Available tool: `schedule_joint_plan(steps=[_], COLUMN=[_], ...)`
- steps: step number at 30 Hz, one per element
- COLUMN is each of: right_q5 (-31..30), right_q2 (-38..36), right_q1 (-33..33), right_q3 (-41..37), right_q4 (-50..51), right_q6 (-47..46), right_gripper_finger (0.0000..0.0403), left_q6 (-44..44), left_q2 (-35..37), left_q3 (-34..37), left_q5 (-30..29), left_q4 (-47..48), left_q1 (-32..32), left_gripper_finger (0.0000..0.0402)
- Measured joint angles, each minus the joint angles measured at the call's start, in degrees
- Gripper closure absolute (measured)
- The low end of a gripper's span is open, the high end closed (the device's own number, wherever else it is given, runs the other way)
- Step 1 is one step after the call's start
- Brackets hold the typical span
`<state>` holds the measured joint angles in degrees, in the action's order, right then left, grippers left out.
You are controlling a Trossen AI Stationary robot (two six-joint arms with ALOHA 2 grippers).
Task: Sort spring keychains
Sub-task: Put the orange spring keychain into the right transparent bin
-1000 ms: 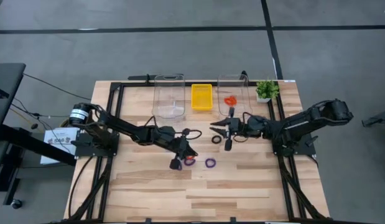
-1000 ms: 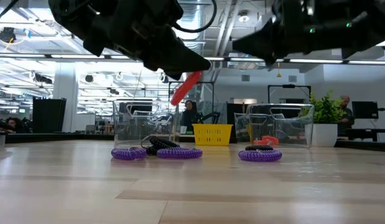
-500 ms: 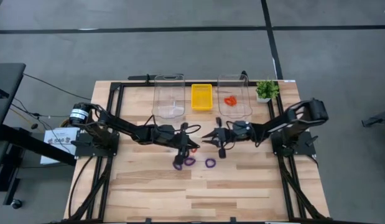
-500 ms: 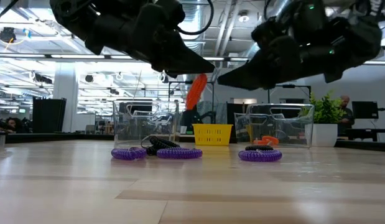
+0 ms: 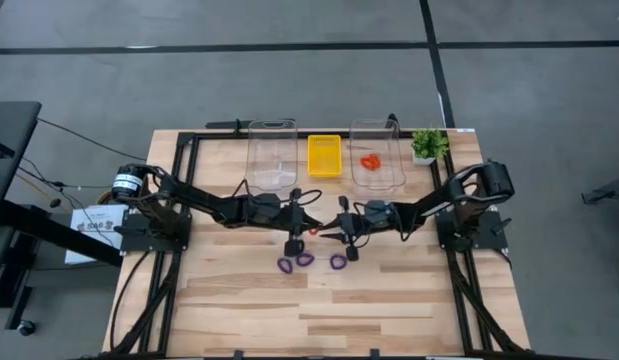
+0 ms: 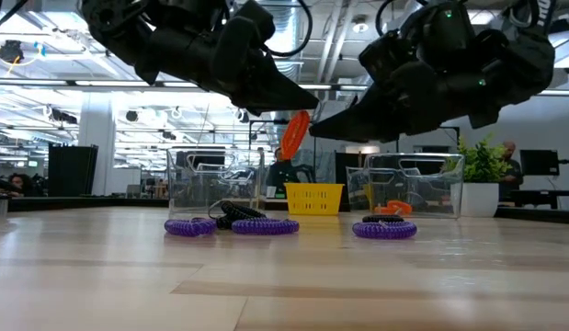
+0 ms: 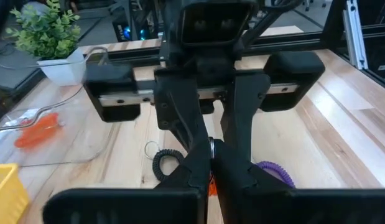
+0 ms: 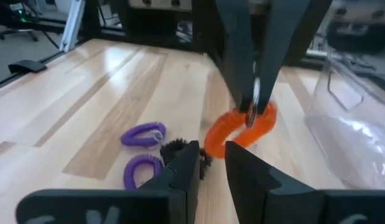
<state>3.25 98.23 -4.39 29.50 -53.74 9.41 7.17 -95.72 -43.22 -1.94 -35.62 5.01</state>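
Observation:
An orange-red spring keychain point(image 8: 239, 127) hangs in the air over the table's middle, with my left gripper point(image 8: 254, 106) shut on it. My right gripper point(image 8: 211, 152) faces it from the table's right. It is open, with its fingertips on either side of the coil's lower part. On the wood below lie three purple keychains point(image 5: 286, 265) point(image 5: 304, 259) point(image 5: 338, 262) and two black ones point(image 7: 164, 163). Another orange-red keychain point(image 5: 370, 161) lies in the right clear bin point(image 5: 377, 178). My left gripper pinches the upper end of the orange-red coil point(image 8: 249, 115) between its two fingers, right by its metal ring point(image 8: 255, 93). The fingers come from the table's left, slanting a little downward. The coil hangs below the fingertips, clear of the table. My right gripper stands around the coil's lower part point(image 8: 216, 144); I cannot tell whether its fingers touch it.
At the far edge stand a left clear bin point(image 5: 272, 180), a yellow tray point(image 5: 324, 155) between the two bins, and a small potted plant point(image 5: 427, 145). Black frame rails run along the table's sides. Bare wood lies toward the near edge.
My right gripper has come down and toward the table's left until it meets the hanging orange-red keychain; its gap has stayed the same. My left gripper has turned toward the right arm, which swung the keychain a little toward the far edge and the right.

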Motion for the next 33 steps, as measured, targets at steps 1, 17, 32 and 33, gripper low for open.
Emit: schedule_joint_plan(steps=[1,17,32,33], right_q5=[0.0,-0.3,-4.9,-4.9], right_q2=[-0.1,-0.1,-0.1,-0.1], right_q1=[-0.1,0.0,-0.8,-0.8], right_q3=[0.0,0.2,0.2,0.2], right_q4=[-0.3,-2.5,-6.1,-6.1], right_q6=[0.1,0.1,-1.9,-1.9], right_gripper_finger=[0.0333,0.0333,0.0333,0.0333], left_q6=[0.0,-0.2,-0.2,-0.2], left_q2=[0.0,0.0,0.0,0.0], left_q3=[0.0,0.0,-0.1,-0.1], left_q5=[0.0,0.3,0.4,0.4], left_q4=[0.0,-0.2,-0.4,-0.3], left_q1=[0.0,0.0,0.1,0.1], left_gripper_finger=[0.0387,0.0387,0.0387,0.0387])
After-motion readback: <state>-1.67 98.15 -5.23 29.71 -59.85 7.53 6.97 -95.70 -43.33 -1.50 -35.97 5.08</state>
